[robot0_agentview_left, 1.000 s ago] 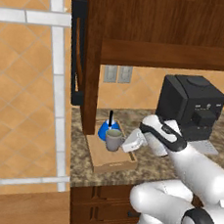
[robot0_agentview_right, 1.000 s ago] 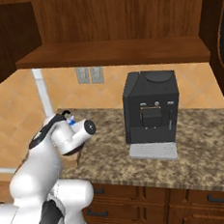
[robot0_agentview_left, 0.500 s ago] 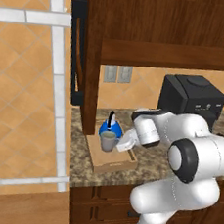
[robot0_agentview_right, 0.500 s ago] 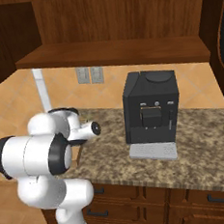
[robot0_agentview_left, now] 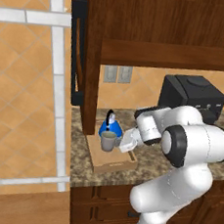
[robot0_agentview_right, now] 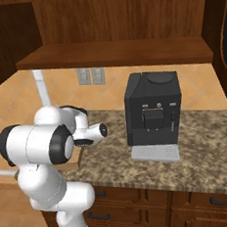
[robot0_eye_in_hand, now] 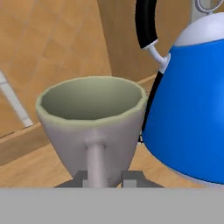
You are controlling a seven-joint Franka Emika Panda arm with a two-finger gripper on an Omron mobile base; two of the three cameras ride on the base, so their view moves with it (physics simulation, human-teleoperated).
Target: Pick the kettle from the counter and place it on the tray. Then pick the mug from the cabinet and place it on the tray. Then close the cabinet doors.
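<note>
Mug handle sits between my gripper tips, which flank it closely; whether they pinch it or have let go, I cannot tell. It stands on the tray, just beside the kettle (nearly touching). Pulling back crooked could snag the handle and tip the mug against the kettle.

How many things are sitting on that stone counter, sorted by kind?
Kettle, blue: 1
Mug, grey: 1
Tray, wooden, under both: 1
Coffee machine, black: 1
Bottle, yellow-green: 1
Total: 5
</note>
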